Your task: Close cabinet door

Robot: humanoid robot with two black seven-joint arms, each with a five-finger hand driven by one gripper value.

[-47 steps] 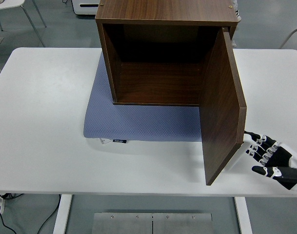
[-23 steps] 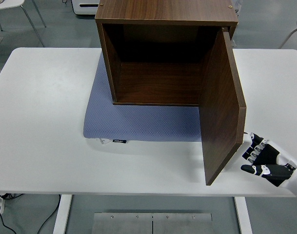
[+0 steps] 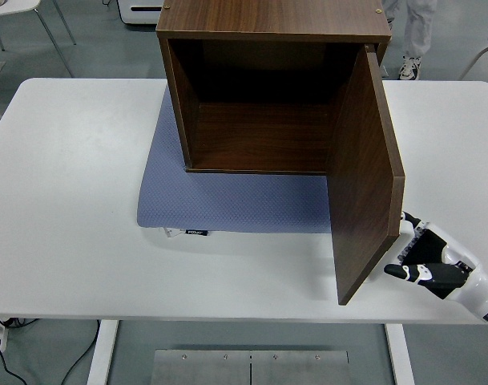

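At left, bare white table [image 3: 67,200], nothing on that side. Left arm not in view.

Centre: one blue-grey mat [image 3: 227,200] lying flat, small label tab at its near edge. On the mat's far part sits one dark wood cabinet [image 3: 272,80], a box with its open front facing the camera and its interior showing nothing inside.

Cabinet door [image 3: 364,176]: one, hinged on the cabinet's right side. It stands swung wide open, roughly square to the cabinet front, projecting toward the table's near edge. Long axis upright; the panel's plane runs from the hinge at the far end toward the viewer, inner face turned left, free edge nearest the camera. Lower near corner reaches out past the mat over bare table.

Right: one robot hand, the right hand [image 3: 424,261], low over the table just beside the door's free near edge, on the door's outer side. Fingers loosely extended and pointing left toward the door, holding nothing; whether the fingertips touch the door edge cannot be told.

Top right, behind the table: a person's legs and shoes [image 3: 409,66].
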